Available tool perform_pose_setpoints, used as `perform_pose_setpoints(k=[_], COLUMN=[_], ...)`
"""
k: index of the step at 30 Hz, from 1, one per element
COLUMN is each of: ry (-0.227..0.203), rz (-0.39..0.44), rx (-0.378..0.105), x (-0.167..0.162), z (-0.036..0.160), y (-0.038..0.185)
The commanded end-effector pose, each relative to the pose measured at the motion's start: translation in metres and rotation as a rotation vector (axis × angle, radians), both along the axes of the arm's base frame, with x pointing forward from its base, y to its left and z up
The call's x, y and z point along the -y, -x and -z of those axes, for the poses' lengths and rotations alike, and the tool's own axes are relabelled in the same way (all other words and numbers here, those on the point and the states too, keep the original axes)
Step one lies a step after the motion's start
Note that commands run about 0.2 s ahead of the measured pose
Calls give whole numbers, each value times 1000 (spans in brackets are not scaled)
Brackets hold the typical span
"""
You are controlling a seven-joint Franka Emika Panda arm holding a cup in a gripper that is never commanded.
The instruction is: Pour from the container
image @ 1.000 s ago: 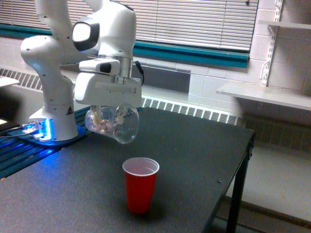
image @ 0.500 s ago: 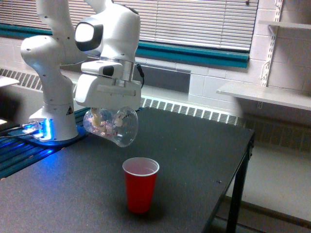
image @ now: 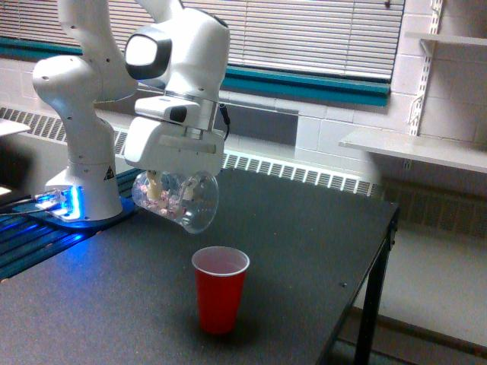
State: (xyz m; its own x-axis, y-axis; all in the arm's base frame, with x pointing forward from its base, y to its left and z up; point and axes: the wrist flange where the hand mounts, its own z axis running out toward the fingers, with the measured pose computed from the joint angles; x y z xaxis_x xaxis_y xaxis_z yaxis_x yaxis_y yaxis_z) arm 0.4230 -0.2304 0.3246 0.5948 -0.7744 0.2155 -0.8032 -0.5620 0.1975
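Observation:
The clear plastic container (image: 179, 199) hangs tipped on its side in my gripper (image: 173, 185), which is shut on it. Its mouth points down and toward the exterior view's right. Small pinkish-white pieces lie inside, toward its closed end. A red plastic cup (image: 220, 289) stands upright on the dark table (image: 304, 243), below the container and a little to its right. The cup's inside looks pale; I cannot tell what is in it. The gripper's fingers are mostly hidden behind the white hand housing.
The arm's white base (image: 80, 160) stands at the table's left rear beside blue-lit equipment (image: 57, 204). The table's right edge (image: 384, 251) drops off to the floor. A radiator and window blinds run behind, and a shelf (image: 415, 148) is mounted on the right wall.
The hand and container have shifted slightly to the right and a little upward. The red cup has not moved.

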Motion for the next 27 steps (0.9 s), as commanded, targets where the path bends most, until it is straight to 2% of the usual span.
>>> perform_pose_setpoints(k=[1,8,27], ry=[18,34,39], rz=[-22,-17,-25], rx=[-31,-77,-125], x=[-7,-7,-12], z=[-8,-15,-22], y=[-8,-11,-20])
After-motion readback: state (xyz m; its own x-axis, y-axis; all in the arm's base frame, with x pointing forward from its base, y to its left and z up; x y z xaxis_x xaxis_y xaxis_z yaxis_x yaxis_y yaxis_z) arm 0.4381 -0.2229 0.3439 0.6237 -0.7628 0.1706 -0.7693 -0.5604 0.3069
